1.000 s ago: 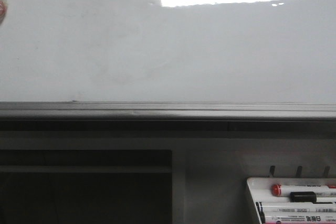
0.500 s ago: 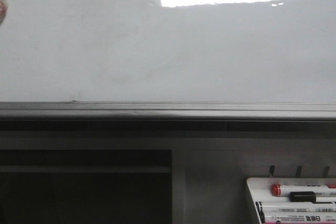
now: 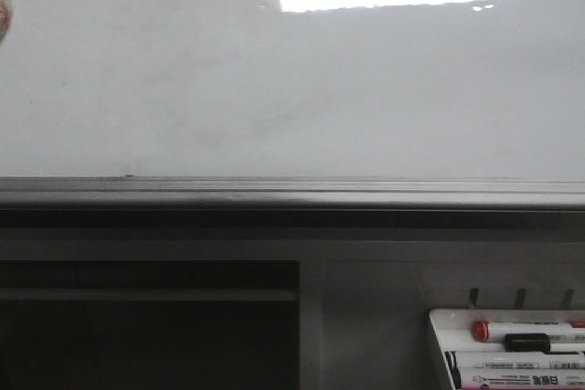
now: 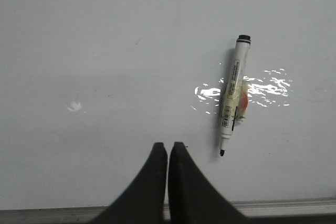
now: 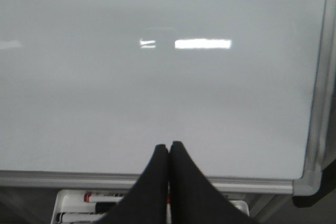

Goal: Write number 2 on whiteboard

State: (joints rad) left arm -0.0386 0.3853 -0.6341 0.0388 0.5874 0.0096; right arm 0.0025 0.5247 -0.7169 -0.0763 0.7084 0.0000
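Overhead, the whiteboard lies blank and glossy, its grey ledge along the near edge, with no digit visible on it. Both the left tool and the right tool are clenched on nothing above the board. An uncapped marker rests on the board near the left tool, and a white tray of markers sits at near right.

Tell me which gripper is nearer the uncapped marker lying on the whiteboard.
Left. The left gripper sits just beside the marker on the whiteboard; the right gripper, by the board's other end, shows no such marker.
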